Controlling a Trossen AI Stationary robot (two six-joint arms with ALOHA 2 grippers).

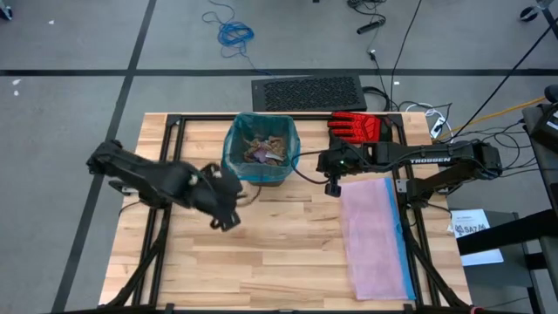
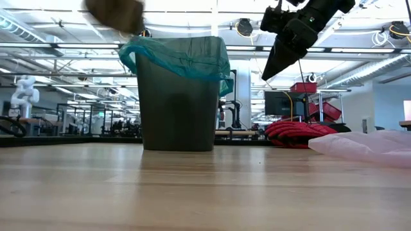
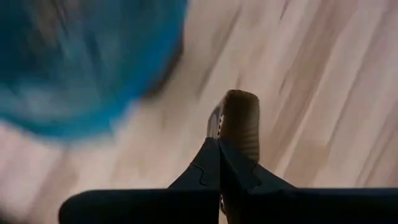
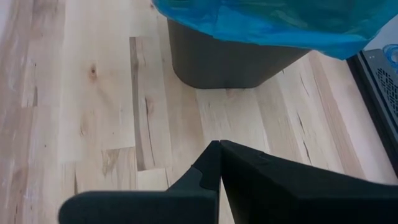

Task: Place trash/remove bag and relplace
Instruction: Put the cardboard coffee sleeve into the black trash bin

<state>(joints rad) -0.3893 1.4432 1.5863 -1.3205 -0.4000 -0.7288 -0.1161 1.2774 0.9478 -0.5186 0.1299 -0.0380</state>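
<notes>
A dark bin (image 1: 260, 150) lined with the teal bag (image 2: 176, 56) stands at the table's far middle, with brown, purple and white trash (image 1: 264, 150) inside. My left gripper (image 1: 225, 216) hovers just near-left of the bin, shut on a brown paper wad (image 3: 241, 118), which also shows high up in the low view (image 2: 115, 13). My right gripper (image 2: 266, 74) hangs shut and empty to the right of the bin, above the table; its wrist view shows its fingers closed together (image 4: 217, 149). My left gripper pinches the brown paper wad (image 3: 233, 134) between its two fingers, and the wad sticks out past the fingertips. The wad is lifted clear of the table, above the bin's rim (image 2: 131, 29) in the low view.
A pale pink translucent bag (image 1: 375, 237) lies flat on the table's right half. A red-and-black glove (image 1: 356, 126) rests at the far right, beside the bin. Bare wood (image 1: 261, 262) spreads across the near middle. Cables and a black mat (image 1: 309, 92) lie beyond the far edge.
</notes>
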